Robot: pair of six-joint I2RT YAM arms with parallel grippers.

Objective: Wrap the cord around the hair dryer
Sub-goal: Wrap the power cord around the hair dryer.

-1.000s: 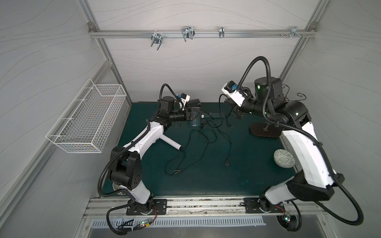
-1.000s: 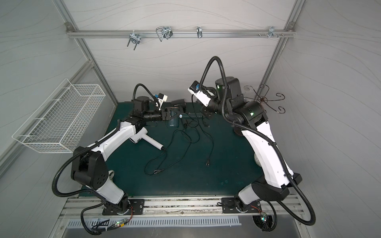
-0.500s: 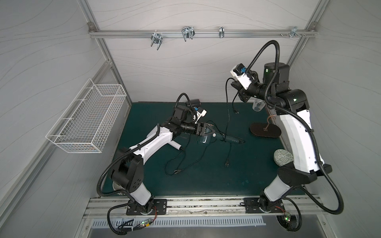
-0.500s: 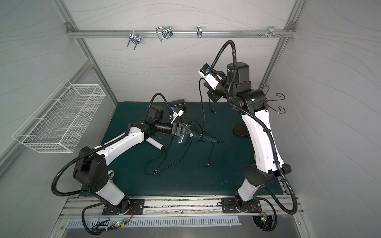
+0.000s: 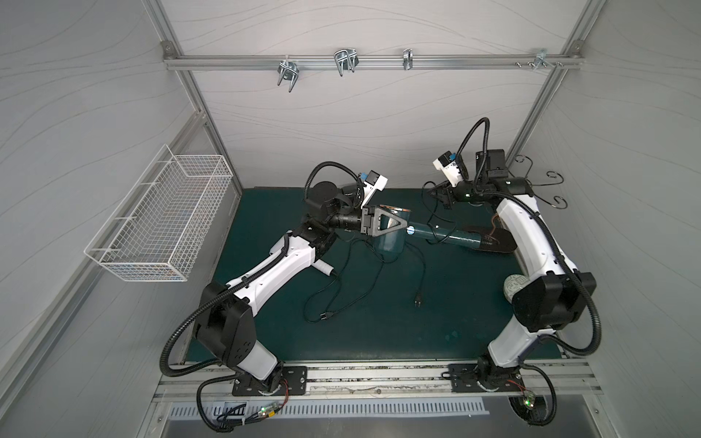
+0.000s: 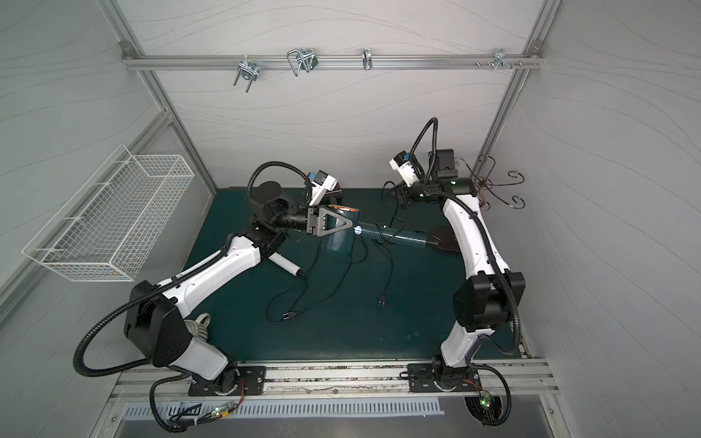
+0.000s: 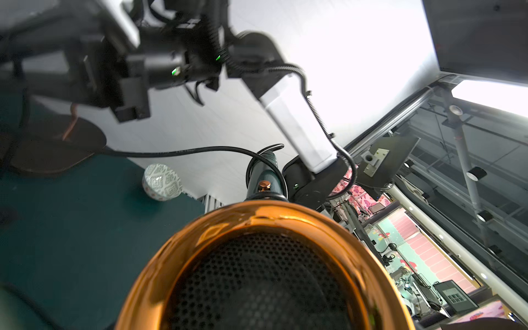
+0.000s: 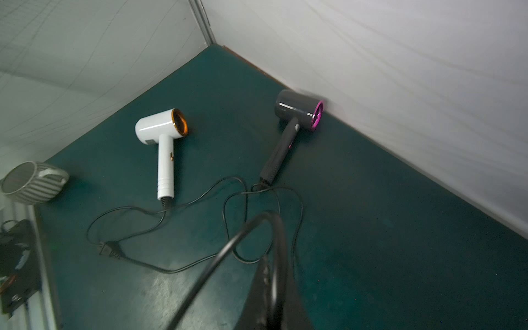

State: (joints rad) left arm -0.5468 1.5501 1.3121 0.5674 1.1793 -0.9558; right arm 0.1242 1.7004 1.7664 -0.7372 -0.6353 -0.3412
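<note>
My left gripper (image 5: pixel 398 232) is shut on the barrel of the teal hair dryer (image 5: pixel 390 245) and holds it above the mat, handle pointing right. In the left wrist view its gold rim (image 7: pixel 257 217) fills the foreground. The black cord (image 7: pixel 185 150) loops round the handle (image 5: pixel 447 237). It then runs up to my right gripper (image 5: pixel 440 195), which is shut on it just behind the handle. The right wrist view shows the cord (image 8: pixel 228 248) bending out from between the shut fingers (image 8: pixel 265 288). Its plug (image 5: pixel 418 301) hangs from my right gripper.
A white hair dryer (image 8: pixel 161 128) and a grey one with a pink ring (image 8: pixel 297 110) lie on the mat, cords tangled. Also here: a patterned bowl (image 5: pixel 516 286), a striped mug (image 8: pixel 31 183), a hook stand (image 5: pixel 546 189) at back right and a wire basket (image 5: pixel 159 216) on the left wall.
My left arm has swung the hair dryer so its handle points right. My right gripper rose high with the cord, then came down behind the handle.
</note>
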